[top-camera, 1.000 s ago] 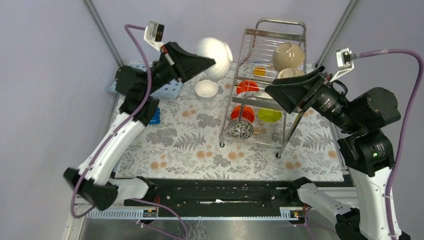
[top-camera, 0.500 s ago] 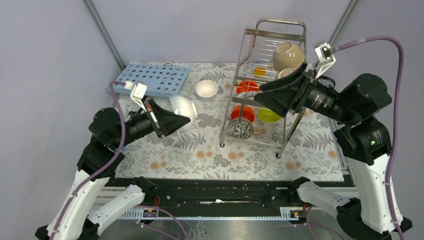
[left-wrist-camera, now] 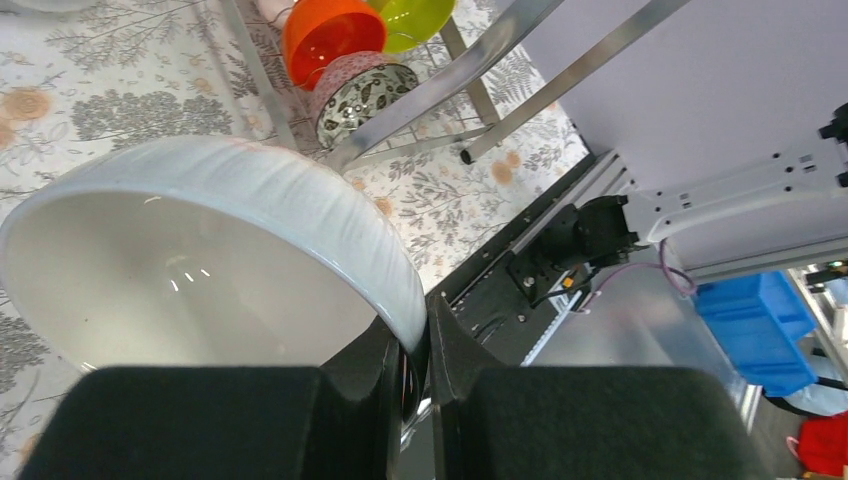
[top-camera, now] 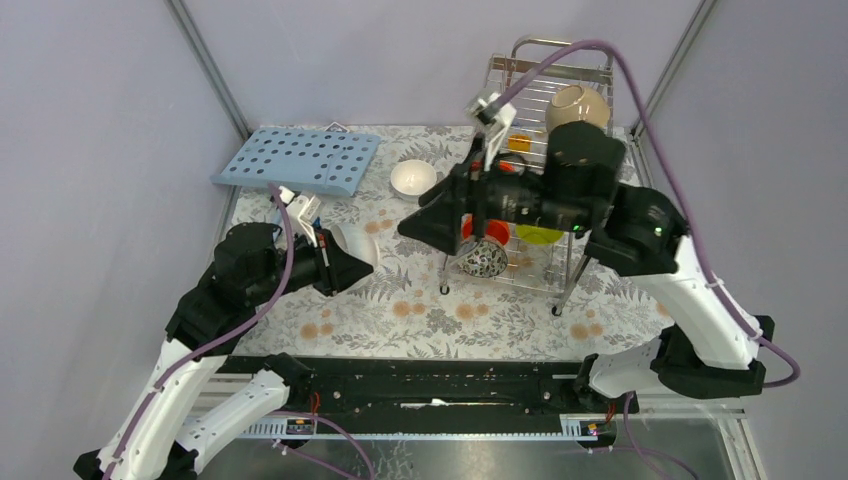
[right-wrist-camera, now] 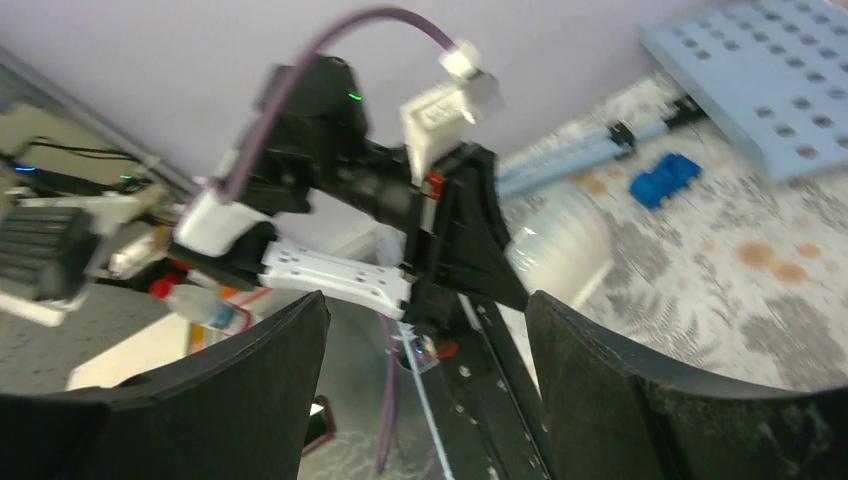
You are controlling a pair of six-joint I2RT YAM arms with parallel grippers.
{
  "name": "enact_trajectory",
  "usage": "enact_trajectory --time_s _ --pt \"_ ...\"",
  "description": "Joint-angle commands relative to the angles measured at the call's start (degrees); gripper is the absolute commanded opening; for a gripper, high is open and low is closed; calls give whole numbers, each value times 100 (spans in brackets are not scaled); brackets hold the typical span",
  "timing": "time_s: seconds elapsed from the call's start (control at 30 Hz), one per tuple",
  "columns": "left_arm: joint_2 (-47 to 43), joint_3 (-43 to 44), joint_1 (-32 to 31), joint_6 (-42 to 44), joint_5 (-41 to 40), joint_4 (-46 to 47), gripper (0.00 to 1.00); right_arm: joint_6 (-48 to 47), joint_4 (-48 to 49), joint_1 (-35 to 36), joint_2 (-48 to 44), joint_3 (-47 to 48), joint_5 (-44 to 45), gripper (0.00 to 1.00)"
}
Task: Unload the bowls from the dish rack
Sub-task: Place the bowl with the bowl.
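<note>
Unloading partly done: 1 white bowl (top-camera: pixel 412 178) sat on the table (top-camera: pixel 610 300). Left gripper (left-wrist-camera: pixel 418 345) clamped a second bowl (left-wrist-camera: pixel 200 270) by its rim; right gripper (right-wrist-camera: pixel 425 300) gaped empty. Cream bowl (top-camera: pixel 577 105), green bowl (top-camera: pixel 540 235) and speckled bowl (top-camera: pixel 483 260) sat in the rack (top-camera: pixel 572 275).

Dish rack (top-camera: pixel 535 90) upright, coloured bowls (top-camera: pixel 540 235) inside — white bowl (top-camera: pixel 412 178) outside, held white bowl (left-wrist-camera: pixel 200 260) tilted.

**Rack half covered, right wrist view smeared**

From above, the right arm (top-camera: pixel 580 190) hides the middle of the dish rack (top-camera: pixel 535 100). The right wrist view is motion-blurred, and the white bowl (right-wrist-camera: pixel 560 245) is smeared there. The left wrist view crops the orange-red bowl (left-wrist-camera: pixel 330 30) and lime-green bowl (left-wrist-camera: pixel 415 15) at its top edge.
</note>
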Motion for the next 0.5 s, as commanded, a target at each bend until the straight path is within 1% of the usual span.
enact_trajectory --time_s 0.0,0.07,0.17,0.47 --pt "-182 -19 -104 618 -295 229 0 -276 -209 413 -232 -557 1722 78" --pt "-208 -97 -186 731 -329 185 0 -114 -6 518 -508 -1171 2077 78" --pt "-239 -271 -291 817 -198 204 0 19 360 683 -949 -2040 2282 77" --pt "-308 -781 -580 1063 -503 107 0 309 -446 1923 -1356 -3207 3962 77"
